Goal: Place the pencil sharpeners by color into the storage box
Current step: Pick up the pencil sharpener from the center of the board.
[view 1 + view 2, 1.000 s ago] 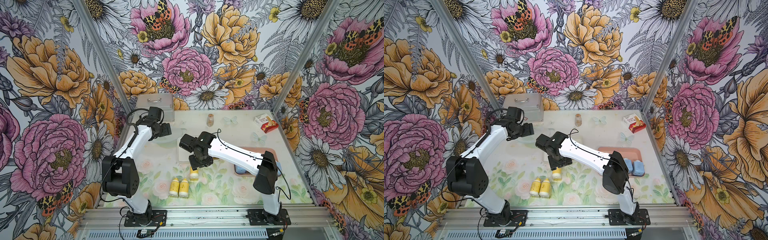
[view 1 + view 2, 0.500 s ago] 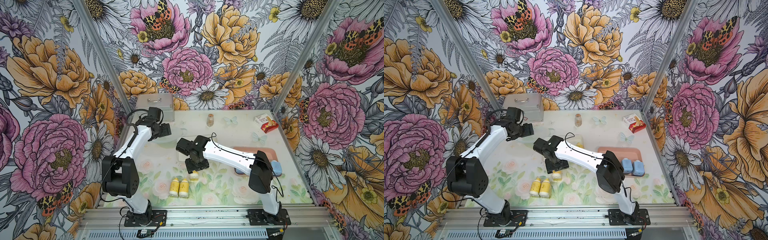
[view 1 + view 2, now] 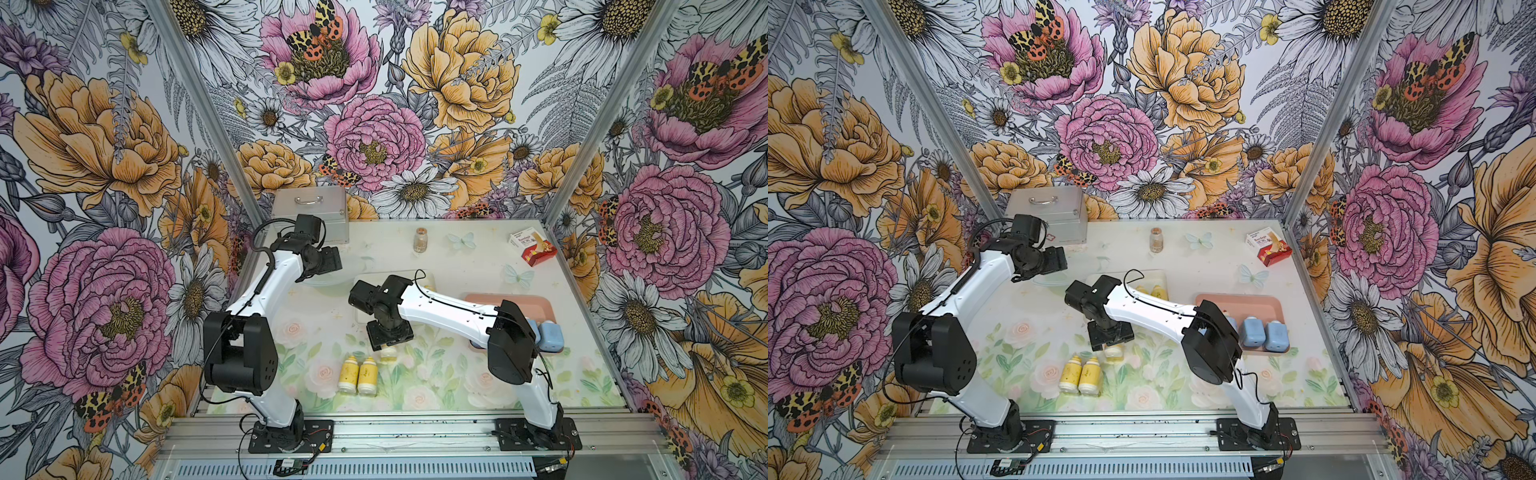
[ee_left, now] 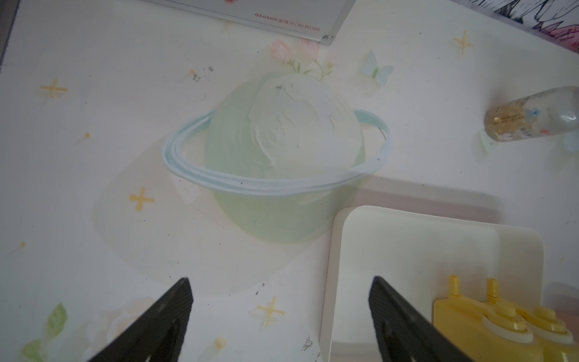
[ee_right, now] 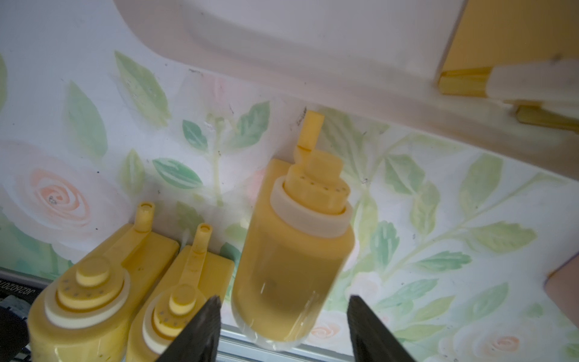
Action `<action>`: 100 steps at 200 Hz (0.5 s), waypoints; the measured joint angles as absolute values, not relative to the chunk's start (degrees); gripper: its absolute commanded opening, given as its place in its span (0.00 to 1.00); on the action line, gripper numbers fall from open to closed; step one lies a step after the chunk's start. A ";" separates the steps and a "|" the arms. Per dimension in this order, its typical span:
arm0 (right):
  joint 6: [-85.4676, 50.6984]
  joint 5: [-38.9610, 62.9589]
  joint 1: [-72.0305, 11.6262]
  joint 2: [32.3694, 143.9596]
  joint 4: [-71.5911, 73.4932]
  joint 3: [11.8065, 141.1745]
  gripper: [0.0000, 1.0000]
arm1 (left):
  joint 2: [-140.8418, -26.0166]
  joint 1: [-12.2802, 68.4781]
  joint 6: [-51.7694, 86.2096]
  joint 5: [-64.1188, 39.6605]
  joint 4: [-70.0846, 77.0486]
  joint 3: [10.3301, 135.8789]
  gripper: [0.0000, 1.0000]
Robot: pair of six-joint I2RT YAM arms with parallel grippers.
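Observation:
A yellow pencil sharpener (image 5: 294,250) lies on the mat with my right gripper (image 5: 283,301) open over its white-ended base. One finger stands on each side of it, with gaps. From above, this sharpener (image 3: 388,354) peeks out under the right gripper (image 3: 388,336). Two more yellow sharpeners (image 3: 349,374) (image 3: 368,374) lie side by side just left of it. The cream storage box (image 3: 1158,275) holds two yellow sharpeners (image 3: 1140,289). The pink one (image 3: 1246,305) holds light-blue sharpeners (image 3: 1252,330). My left gripper (image 4: 280,282) hovers open and empty by the cream box's corner (image 4: 407,250).
A closed silver metal case (image 3: 311,216) stands at the back left. A brown glass vial (image 3: 419,240) stands at the back middle. A red-and-white carton (image 3: 534,249) lies at the back right. The right forearm stretches across the cream box.
My right gripper has moved forward off the cream box and come down over the lone yellow sharpener, its fingers a little wider. The left arm has stayed still.

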State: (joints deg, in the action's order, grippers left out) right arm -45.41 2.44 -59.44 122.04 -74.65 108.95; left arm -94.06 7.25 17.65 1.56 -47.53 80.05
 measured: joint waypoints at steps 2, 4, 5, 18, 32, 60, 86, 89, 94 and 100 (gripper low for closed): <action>-45.41 2.46 -59.44 122.08 -74.63 108.95 0.66 | -94.06 7.25 17.65 1.56 -47.53 80.05 0.89; -45.41 2.48 -59.44 122.15 -74.61 108.95 0.66 | -94.06 7.25 17.65 1.54 -47.53 80.05 0.89; -45.41 2.48 -59.44 122.19 -74.56 108.95 0.66 | -94.06 7.25 17.65 1.54 -47.53 80.05 0.89; -45.41 2.72 -59.44 122.63 -74.28 108.95 0.66 | -94.06 7.25 17.65 1.52 -47.53 80.05 0.89; -45.41 2.87 -59.42 123.20 -74.22 108.95 0.66 | -94.06 7.25 17.65 1.41 -47.53 80.05 0.89; -45.41 3.11 -59.29 124.18 -73.80 108.90 0.65 | -94.06 7.25 17.65 1.41 -47.53 80.03 0.89; -45.41 3.16 -59.16 124.66 -73.36 108.90 0.63 | -94.06 7.25 17.65 1.41 -47.51 80.01 0.89; -45.39 3.20 -59.11 124.66 -73.36 108.90 0.63 | -94.06 7.25 17.65 1.41 -47.51 80.01 0.89; -45.41 3.27 -59.05 124.66 -73.38 108.90 0.62 | -94.06 7.25 17.65 1.41 -47.51 80.01 0.89; -45.41 3.29 -58.98 124.66 -73.36 108.90 0.62 | -94.06 7.25 17.65 1.39 -47.51 80.01 0.89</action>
State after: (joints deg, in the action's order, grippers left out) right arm -45.41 3.29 -58.98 124.66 -73.36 108.90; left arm -94.06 7.25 17.65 1.39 -47.51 80.01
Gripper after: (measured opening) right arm 0.628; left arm 0.889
